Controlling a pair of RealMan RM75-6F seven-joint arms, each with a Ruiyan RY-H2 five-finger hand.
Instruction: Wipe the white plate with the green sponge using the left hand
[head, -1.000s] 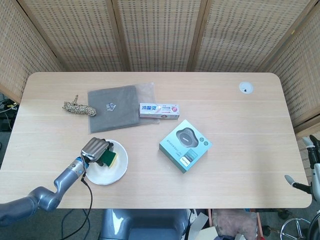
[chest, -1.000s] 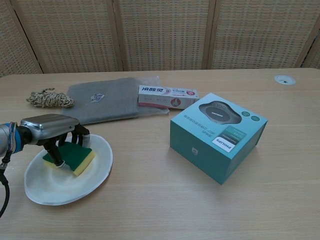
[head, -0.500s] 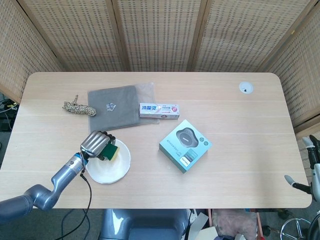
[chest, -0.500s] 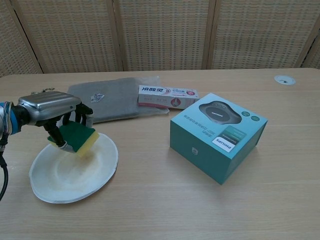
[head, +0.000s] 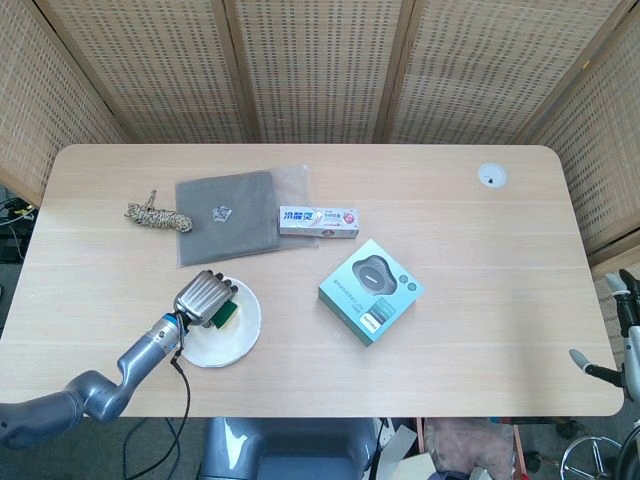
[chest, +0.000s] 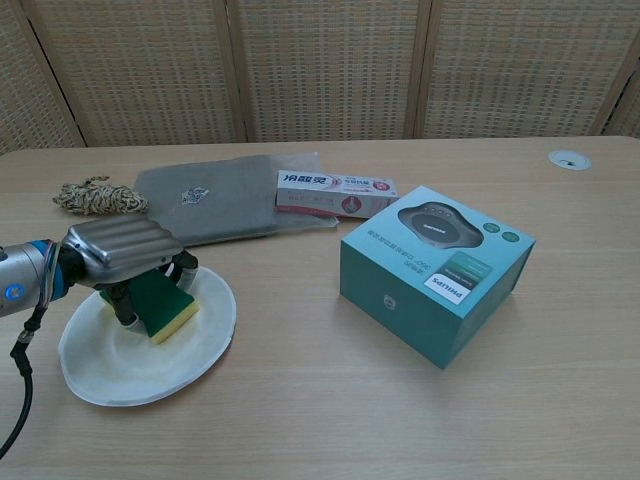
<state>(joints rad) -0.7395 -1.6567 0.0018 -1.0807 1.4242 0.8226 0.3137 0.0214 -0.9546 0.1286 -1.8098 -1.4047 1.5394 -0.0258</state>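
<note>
Woven rattan screens are standing behind the table (head: 480, 330) I'm working at. Starting at the left, a coil of rope (head: 157, 216) is lying near the far edge, with a grey cloth (head: 227, 216) just beside it. Nearer me, my left hand (head: 203, 298) is grasping the sponge (chest: 165, 304), green side toward the fingers, yellow side facing down. It's sitting over the far middle part of the plate (chest: 150, 360); I think its lower edge is touching the plate, but from the chest view I cannot tell for sure. The plate itself is lying flat near the table's front left, well apart from the rope.

Moving right, a toothpaste box (head: 319, 222) is overlapping the cloth's clear wrapper. Further right, a teal box (chest: 436, 271) is standing on the table, apart from the plate. At the far right corner a small white disc (head: 491, 176) is showing. My right hand is partly appearing at the right edge of the head view.
</note>
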